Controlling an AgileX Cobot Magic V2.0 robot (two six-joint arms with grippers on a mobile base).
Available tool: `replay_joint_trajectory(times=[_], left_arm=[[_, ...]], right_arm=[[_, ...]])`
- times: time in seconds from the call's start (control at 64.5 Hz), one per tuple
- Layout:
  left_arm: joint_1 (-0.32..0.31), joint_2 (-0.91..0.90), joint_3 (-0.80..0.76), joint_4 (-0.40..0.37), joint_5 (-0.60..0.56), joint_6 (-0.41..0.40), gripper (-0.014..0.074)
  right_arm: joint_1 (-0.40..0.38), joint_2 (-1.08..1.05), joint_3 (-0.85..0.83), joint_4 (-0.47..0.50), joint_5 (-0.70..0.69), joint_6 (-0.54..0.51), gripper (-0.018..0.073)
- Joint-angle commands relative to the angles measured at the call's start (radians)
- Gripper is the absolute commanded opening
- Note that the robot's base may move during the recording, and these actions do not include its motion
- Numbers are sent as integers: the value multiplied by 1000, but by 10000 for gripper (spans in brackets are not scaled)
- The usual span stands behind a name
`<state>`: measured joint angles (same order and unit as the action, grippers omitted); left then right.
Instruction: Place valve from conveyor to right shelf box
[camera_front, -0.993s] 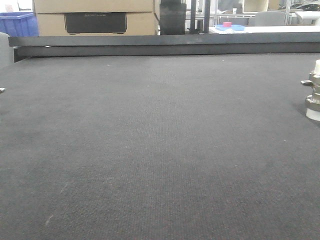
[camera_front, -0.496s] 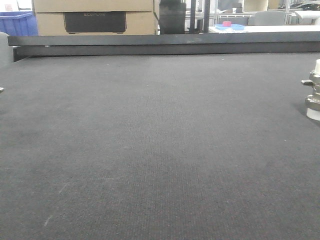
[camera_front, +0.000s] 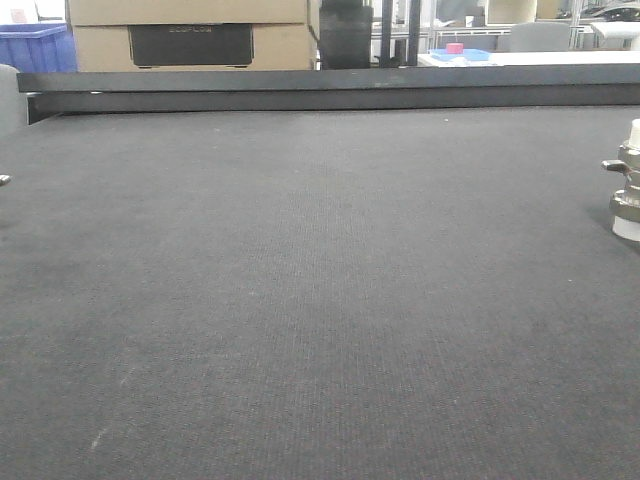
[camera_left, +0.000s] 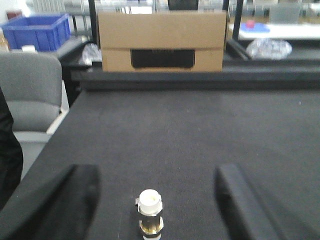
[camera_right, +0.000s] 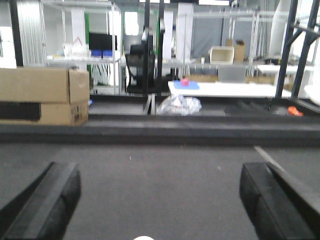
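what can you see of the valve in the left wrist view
The valve stands upright on the dark woven conveyor, touching only the belt. A whitish round end tops a silvery, ribbed nut-like body with a small tab on its left; its base is cut off by the picture's edge. It sits between the open fingers of the left gripper, touching neither.

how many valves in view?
2. One valve stands at the front view's right edge, cropped; a second valve stands between the left gripper's open jaws. Others may be out of frame.
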<state>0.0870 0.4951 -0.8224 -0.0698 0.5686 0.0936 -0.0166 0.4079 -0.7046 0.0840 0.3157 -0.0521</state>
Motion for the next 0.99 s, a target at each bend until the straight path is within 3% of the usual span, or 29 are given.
replay_joint_trajectory(times=[0.0, 0.14, 0.388, 0.822, 0.977], left_arm=[[-1, 104, -90, -1, 71, -1, 534], [-1, 247, -209, -2, 228, -52, 601], [-63, 413, -294, 31, 392, -75, 601], [-63, 623, -317, 91, 464, -75, 599], [-63, 653, -317, 91, 464, -75, 599]], right_arm=[[0, 92, -17, -27, -43, -3, 570], [0, 194, -65, -27, -21, -3, 570], [0, 477, -359, -65, 318, -3, 570], [49, 981, -873, -67, 865, -73, 570], [49, 1120, -910, -62, 905, -86, 570]])
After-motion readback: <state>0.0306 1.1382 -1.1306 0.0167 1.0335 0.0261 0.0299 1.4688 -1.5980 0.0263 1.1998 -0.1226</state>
